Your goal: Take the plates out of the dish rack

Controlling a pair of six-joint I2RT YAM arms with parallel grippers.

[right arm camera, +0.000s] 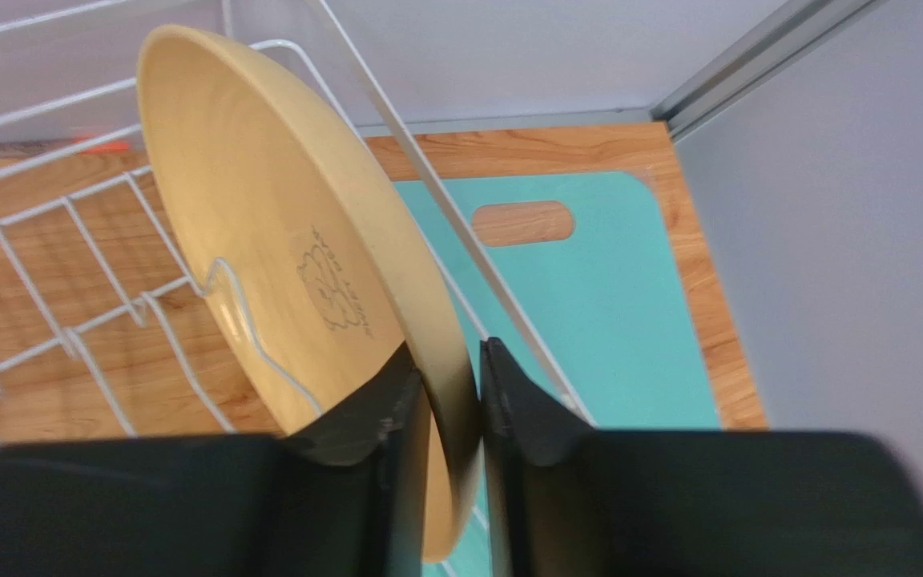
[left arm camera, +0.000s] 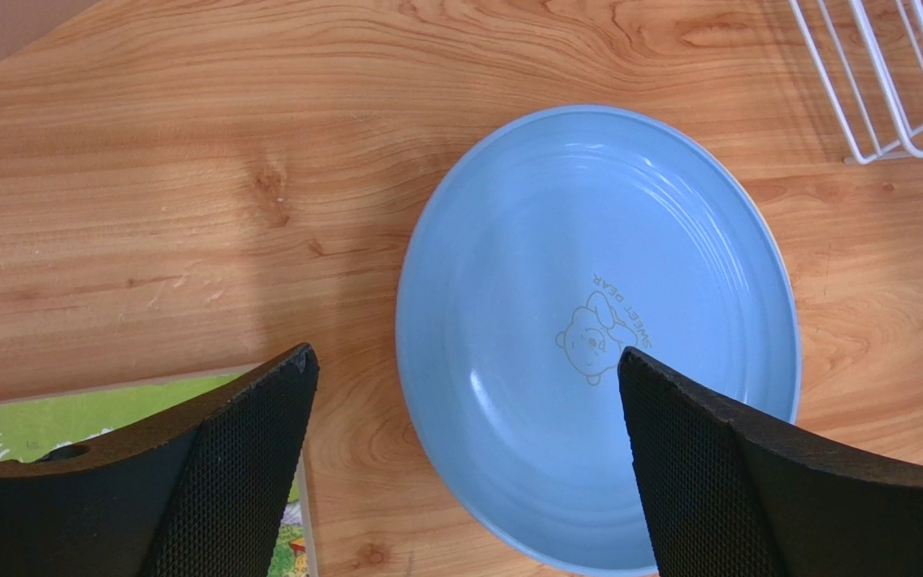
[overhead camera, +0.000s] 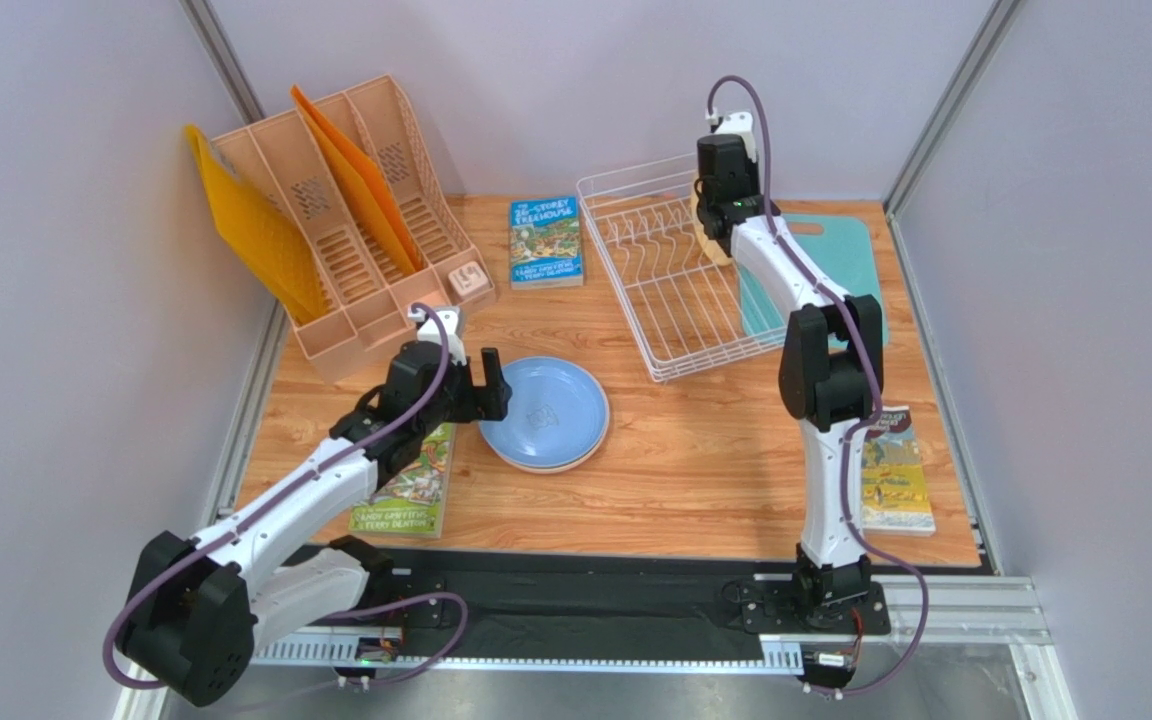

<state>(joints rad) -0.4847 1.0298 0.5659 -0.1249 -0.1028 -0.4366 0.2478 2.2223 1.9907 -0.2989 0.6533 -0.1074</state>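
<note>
Pinching the tan plate in the rack

The right tool [right arm camera: 445, 361] is reaching to the far end of the rack [overhead camera: 654, 308], and its two fingers are clenching the rim of a tan plate [right arm camera: 286, 228], one finger on each face. The plate is standing on edge in the rack's far right corner, tilting toward the far left, its lower edge sitting among the white wires. Its bear mark is showing on the hollow face, which is facing left. A teal board [right arm camera: 605, 307] is lying flat on the desk [overhead camera: 687, 465] just right of the rack.

The left tool [left arm camera: 466, 361] is hanging released, jaws spread wide, over the left edge of a blue plate [left arm camera: 599, 301]. That plate is lying flat, face up, on the desk left of centre, near of the rack and apart from it. In the left wrist view, a corner of the rack is showing at the far right.

A book [overhead camera: 409, 483] is lying under the left arm, just left of the blue plate. A peach organiser [overhead camera: 364, 225] is standing at the far left.
</note>
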